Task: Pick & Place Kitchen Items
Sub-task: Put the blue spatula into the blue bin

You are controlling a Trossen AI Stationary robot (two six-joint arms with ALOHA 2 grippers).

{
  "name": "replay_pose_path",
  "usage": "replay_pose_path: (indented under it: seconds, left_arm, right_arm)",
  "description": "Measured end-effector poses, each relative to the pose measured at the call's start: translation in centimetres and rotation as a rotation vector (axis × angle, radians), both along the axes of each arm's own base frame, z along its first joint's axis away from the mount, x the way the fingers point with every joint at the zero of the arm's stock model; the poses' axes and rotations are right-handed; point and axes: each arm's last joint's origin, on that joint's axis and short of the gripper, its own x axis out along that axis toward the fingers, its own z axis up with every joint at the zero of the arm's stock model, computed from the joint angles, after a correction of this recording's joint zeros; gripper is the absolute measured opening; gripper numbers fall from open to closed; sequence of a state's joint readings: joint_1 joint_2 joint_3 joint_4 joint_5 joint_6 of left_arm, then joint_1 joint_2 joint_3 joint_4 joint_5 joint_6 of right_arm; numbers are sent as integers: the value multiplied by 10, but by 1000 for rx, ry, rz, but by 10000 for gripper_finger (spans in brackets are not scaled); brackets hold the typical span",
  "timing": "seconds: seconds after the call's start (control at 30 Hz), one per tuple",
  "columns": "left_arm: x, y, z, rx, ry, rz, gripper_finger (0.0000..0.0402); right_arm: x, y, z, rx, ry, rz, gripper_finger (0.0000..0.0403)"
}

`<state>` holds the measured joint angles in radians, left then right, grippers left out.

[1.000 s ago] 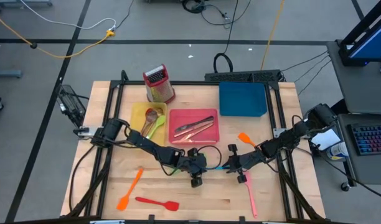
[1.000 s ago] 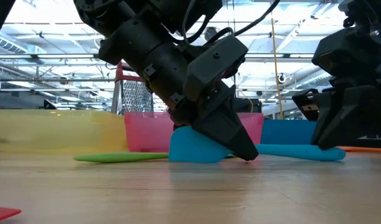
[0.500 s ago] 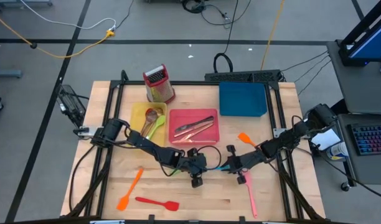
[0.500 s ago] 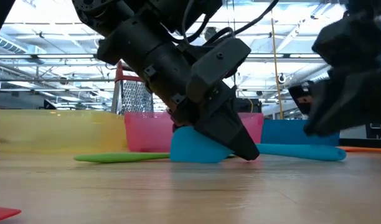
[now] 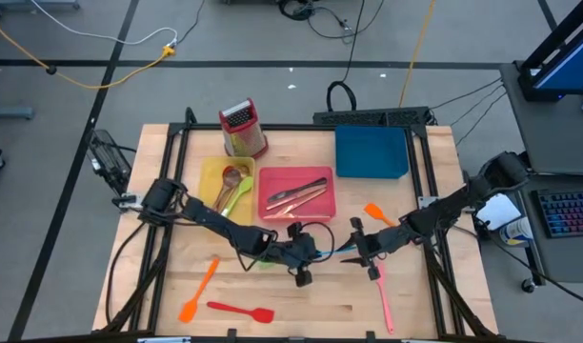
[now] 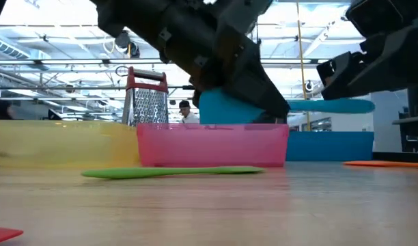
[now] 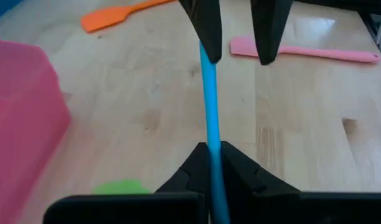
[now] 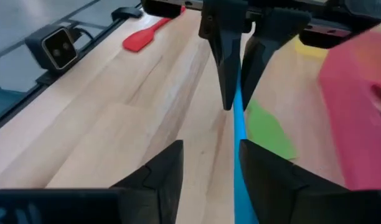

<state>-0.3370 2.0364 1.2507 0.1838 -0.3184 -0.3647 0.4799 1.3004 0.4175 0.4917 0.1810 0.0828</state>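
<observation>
At lower centre of the high view, the left hand (image 5: 304, 255) pinches the blue spatula (image 6: 226, 108) above the surface (image 5: 415, 305), while the right hand (image 5: 356, 250) is spread, freeing its handle.

The table (image 5: 311, 305) is light wood. On it sit 3 trays: a yellow tray (image 5: 211, 177), a pink tray (image 5: 272, 205) and a blue tray (image 5: 371, 152). The grater (image 5: 242, 129) is silver with a red top. The spatula (image 7: 209, 102) in the air is bright blue. Others are green (image 6: 171, 172), red (image 5: 240, 310), pink (image 5: 384, 300) and 2 orange (image 5: 198, 289) (image 5: 376, 212). The arms are black.
</observation>
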Motion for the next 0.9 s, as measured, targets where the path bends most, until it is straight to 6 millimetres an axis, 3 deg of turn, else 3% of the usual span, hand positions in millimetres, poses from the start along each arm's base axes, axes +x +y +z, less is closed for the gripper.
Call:
replay_pose_path:
  seconds: [0.2,0.47,0.63,0.9]
  left_arm:
    - [-4,2,13,28,-14,0,18]
    - [-5,0,14,32,-15,-6,18]
    - [-3,-4,19,39,-54,-22,18]
    - [-3,-3,19,58,-56,-29,18]
  right_arm:
    - [1,0,3,-24,-37,11,162]
    - [3,1,7,-97,-104,51,165]
    - [3,-3,5,-146,-96,-41,169]
    - [2,-4,2,-132,-59,-53,164]
